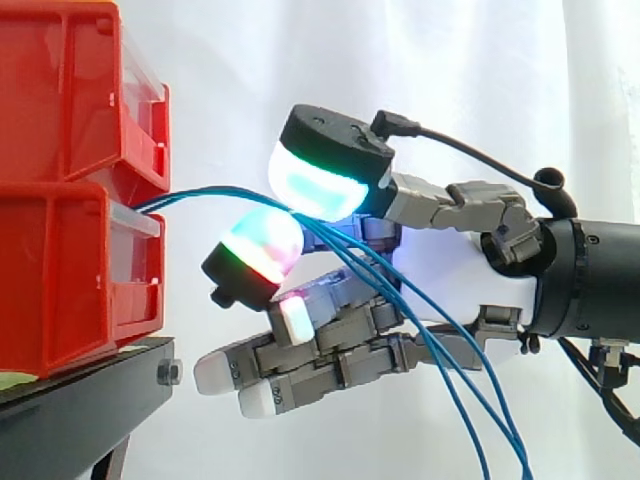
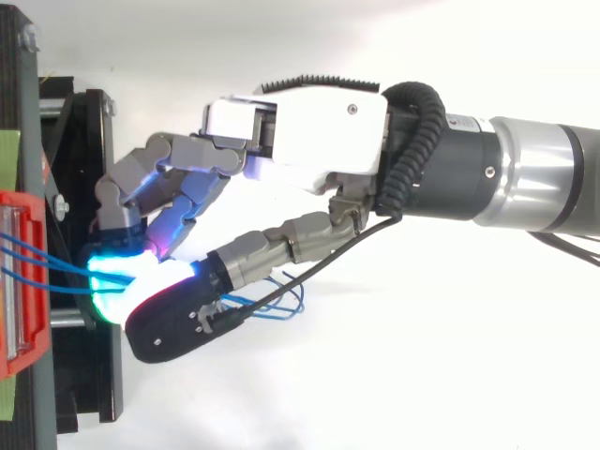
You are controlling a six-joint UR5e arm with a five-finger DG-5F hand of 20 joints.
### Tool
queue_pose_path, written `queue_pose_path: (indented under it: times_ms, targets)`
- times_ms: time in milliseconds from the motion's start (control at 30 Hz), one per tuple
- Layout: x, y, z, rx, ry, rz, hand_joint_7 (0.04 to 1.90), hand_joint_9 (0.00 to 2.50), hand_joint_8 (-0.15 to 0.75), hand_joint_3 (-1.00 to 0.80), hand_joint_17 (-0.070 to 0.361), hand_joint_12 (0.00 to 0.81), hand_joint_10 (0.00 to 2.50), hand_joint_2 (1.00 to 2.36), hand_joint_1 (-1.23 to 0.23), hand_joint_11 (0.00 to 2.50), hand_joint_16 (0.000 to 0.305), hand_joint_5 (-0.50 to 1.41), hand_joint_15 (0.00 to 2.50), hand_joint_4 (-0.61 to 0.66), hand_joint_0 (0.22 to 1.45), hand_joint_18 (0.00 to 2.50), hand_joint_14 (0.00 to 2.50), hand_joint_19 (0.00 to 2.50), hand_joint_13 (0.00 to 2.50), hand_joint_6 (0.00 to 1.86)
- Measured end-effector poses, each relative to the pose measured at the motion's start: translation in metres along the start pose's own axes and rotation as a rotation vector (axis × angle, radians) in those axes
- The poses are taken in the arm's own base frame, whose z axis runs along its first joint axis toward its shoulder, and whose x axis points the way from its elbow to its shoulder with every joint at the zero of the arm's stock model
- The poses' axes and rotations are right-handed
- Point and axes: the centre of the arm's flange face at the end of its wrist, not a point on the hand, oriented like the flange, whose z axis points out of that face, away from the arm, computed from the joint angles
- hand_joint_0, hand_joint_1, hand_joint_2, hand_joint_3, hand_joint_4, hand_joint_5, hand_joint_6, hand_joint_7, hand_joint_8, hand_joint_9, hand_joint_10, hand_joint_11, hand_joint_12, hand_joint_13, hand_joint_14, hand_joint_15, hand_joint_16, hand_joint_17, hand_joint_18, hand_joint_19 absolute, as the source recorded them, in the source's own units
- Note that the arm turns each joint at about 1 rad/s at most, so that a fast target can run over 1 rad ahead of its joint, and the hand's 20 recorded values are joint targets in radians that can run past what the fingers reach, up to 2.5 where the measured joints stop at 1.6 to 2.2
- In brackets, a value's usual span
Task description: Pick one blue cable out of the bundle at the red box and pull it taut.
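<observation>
Thin blue cables point(image 1: 200, 193) leave the gap between the two stacked red bins point(image 1: 60, 200) and run right, into my hand point(image 1: 465, 285). The thumb pad point(image 1: 315, 180), glowing green and cyan, presses from above against a finger pad point(image 1: 262, 245) glowing red and green, and the cables pass between the two. I cannot tell whether one strand or more is pinched. Behind the pinch, several blue strands point(image 1: 478, 400) sag down to the lower right. The other fingers lie stretched out below, pointing at the stand. From above, the hand point(image 2: 309, 122) reaches left to the red bin point(image 2: 19, 281).
The bins sit on a black stand point(image 1: 90, 400) whose edge lies just left of the lower fingertips. A white curtain hangs behind. Loose blue loops point(image 2: 281, 302) hang under the thumb in the top view.
</observation>
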Motion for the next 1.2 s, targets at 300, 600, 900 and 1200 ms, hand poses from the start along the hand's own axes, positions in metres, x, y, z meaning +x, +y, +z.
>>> queue_pose_path:
  times_ms: [300, 600, 900, 1200]
  targets:
    - [0.0005, 0.0026, 0.0015, -0.006, 0.001, 0.001, 1.02, 1.03, 0.452, -0.12, 0.141, 0.487, 0.01, 1.01, -0.82, 0.88, 0.063, -0.13, 0.22, 0.13, 0.61, 0.54, 0.01, 0.23, 0.60, 0.92]
    - [-0.0014, 0.0021, 0.0016, -0.005, -0.001, -0.002, 1.10, 0.94, 0.383, -0.28, 0.128, 0.443, 0.02, 1.01, -0.94, 0.91, 0.057, -0.15, 0.25, 0.04, 0.71, 0.50, 0.01, 0.19, 0.55, 0.92]
    - [-0.0028, 0.0013, 0.0012, -0.001, -0.002, -0.003, 0.96, 0.91, 0.376, -0.50, 0.129, 0.439, 0.02, 1.00, -0.96, 0.91, 0.057, -0.16, 0.23, 0.14, 0.63, 0.49, 0.01, 0.20, 0.52, 0.92]
    - [-0.0029, 0.0015, 0.0010, 0.001, -0.002, -0.004, 1.01, 1.03, 0.426, -0.50, 0.135, 0.462, 0.01, 1.00, -0.59, 0.88, 0.060, -0.13, 0.25, 0.15, 0.51, 0.47, 0.01, 0.27, 0.55, 0.90]
